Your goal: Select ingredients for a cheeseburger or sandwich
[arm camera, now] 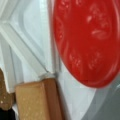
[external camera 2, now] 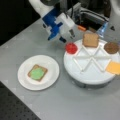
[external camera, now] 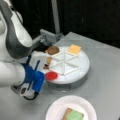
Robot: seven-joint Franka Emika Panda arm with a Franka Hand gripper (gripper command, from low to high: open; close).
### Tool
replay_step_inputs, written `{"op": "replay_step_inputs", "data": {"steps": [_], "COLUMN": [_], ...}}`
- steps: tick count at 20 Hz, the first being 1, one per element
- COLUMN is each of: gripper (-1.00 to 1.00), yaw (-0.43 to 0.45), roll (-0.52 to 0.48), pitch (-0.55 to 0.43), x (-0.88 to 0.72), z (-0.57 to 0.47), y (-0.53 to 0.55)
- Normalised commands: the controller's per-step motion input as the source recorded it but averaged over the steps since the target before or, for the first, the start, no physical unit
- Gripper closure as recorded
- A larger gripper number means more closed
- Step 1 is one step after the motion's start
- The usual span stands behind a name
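The tool [external camera 2: 71,35] hangs just above the red tomato disc [external camera 2: 71,48], which sits at the rim of the white divided tray [external camera 2: 87,75], at approx 10 o'clock on the tray in that front view. In a front view the same disc [external camera: 51,75] shows at approx 8 o'clock on the tray [external camera: 80,72], right beside the blue-and-white wrist. The tool's fingers are spread, and they don't touch the disc.

In the wrist view the tomato disc [arm camera: 87,42] fills the upper right of the frame, w/ a toast square [arm camera: 37,102] at approx 7 o'clock below it, and white tray dividers [arm camera: 22,45] at 9 o'clock.

Other ingredients in the tray: toast square [external camera 2: 90,40] at 12 o'clock, dark brown patty [external camera 2: 111,47] at approx 2 o'clock, yellow-orange cheese square [external camera 2: 113,68] at 3–4 o'clock, each on the rim, outside the compartments.

On the white paper plate [external camera 2: 50,77], at 9 o'clock from the tray on the grey desk [external camera 2: 62,105], lies a toast square [external camera 2: 37,73] w/ the green lettuce piece [external camera 2: 37,73] on top. Both front views show this start of the sandwich; lettuce [external camera: 75,115].
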Motion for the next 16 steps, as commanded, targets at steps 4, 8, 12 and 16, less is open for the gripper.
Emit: {"op": "replay_step_inputs", "data": {"steps": [4,8,12,16], "gripper": [-1.00,-1.00,-1.00,-1.00], "yaw": [0.162,0.166,0.173,0.188], "roll": [0.375,0.396,0.427,0.468], "pitch": [0.043,0.048,0.023,0.050], "x": [0.34,0.34,0.34,0.33], "z": [-0.11,-0.07,-0.09,-0.07], "y": [-0.34,-0.32,-0.29,-0.30]}}
